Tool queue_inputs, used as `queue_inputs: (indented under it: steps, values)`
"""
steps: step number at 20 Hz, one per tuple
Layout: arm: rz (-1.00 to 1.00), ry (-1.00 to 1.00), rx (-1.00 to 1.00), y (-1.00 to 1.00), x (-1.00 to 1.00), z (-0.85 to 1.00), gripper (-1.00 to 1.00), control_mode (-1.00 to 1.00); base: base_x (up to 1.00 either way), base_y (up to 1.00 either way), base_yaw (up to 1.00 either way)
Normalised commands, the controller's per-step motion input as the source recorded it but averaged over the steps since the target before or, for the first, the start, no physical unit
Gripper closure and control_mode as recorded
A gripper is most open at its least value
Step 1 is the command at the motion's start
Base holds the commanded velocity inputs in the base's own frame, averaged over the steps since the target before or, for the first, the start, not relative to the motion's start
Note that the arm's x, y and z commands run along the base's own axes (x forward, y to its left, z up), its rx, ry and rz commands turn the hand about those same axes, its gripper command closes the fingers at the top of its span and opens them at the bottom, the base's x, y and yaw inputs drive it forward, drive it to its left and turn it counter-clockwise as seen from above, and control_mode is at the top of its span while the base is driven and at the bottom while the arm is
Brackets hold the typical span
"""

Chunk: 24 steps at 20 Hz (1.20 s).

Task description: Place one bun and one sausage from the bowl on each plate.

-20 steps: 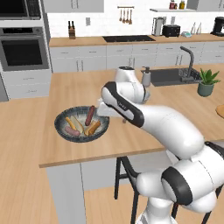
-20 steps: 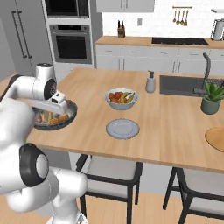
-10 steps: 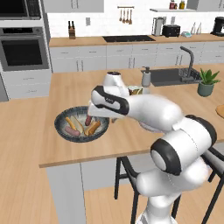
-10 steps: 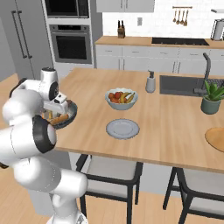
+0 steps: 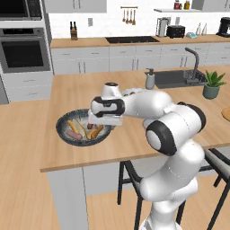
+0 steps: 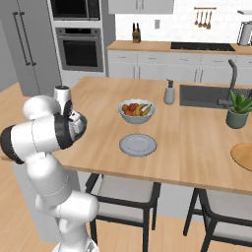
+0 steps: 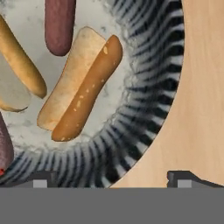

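Note:
The dark bowl (image 5: pixel 63 130) sits on the wooden island's near left part. It holds buns and sausages: a golden bun (image 7: pixel 81 87) lies at the centre of the hand view, and another bun (image 7: pixel 19 57) to its left. A dark reddish sausage (image 7: pixel 59 24) is at the top, and a pink sausage (image 5: pixel 74 134) lies in the bowl. My gripper (image 5: pixel 99 127) hovers open just above the bowl's right side. Its fingertips (image 7: pixel 41 179) straddle the rim and hold nothing. The grey-blue plate (image 6: pixel 138 145) and the tan plate (image 6: pixel 244 156) lie further right.
A white fruit bowl (image 6: pixel 136 109) stands behind the grey-blue plate. A soap bottle (image 5: pixel 150 80), the sink and faucet (image 5: pixel 193 63) and a potted plant (image 5: pixel 211 85) line the island's far right. Stools stand under the near edge.
The hand has swung left and down from beside the bowl to just over its right rim. The jaws stayed open and the food has not moved.

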Motion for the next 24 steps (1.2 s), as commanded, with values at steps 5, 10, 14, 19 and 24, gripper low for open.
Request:
queue_inputs:
  steps: [5,10,14,19,24]
  values:
    - [0.00,-0.01,0.00,0.17,0.49,-0.26,-1.00,-1.00,0.00,0.00,0.00]
    - [0.00,0.00,0.00,0.08,0.13,-0.29,-1.00,-1.00,0.00,0.00,0.00]
    - [0.00,0.00,0.00,0.10,0.11,-0.19,-1.00,-1.00,0.00,0.00,0.00]
    - [0.00,0.01,0.00,0.16,0.18,0.00,-1.00,-1.00,0.00,0.00,0.00]
    - [0.00,0.00,-0.01,0.26,0.40,-0.05,-1.00,-1.00,0.00,0.00,0.00]
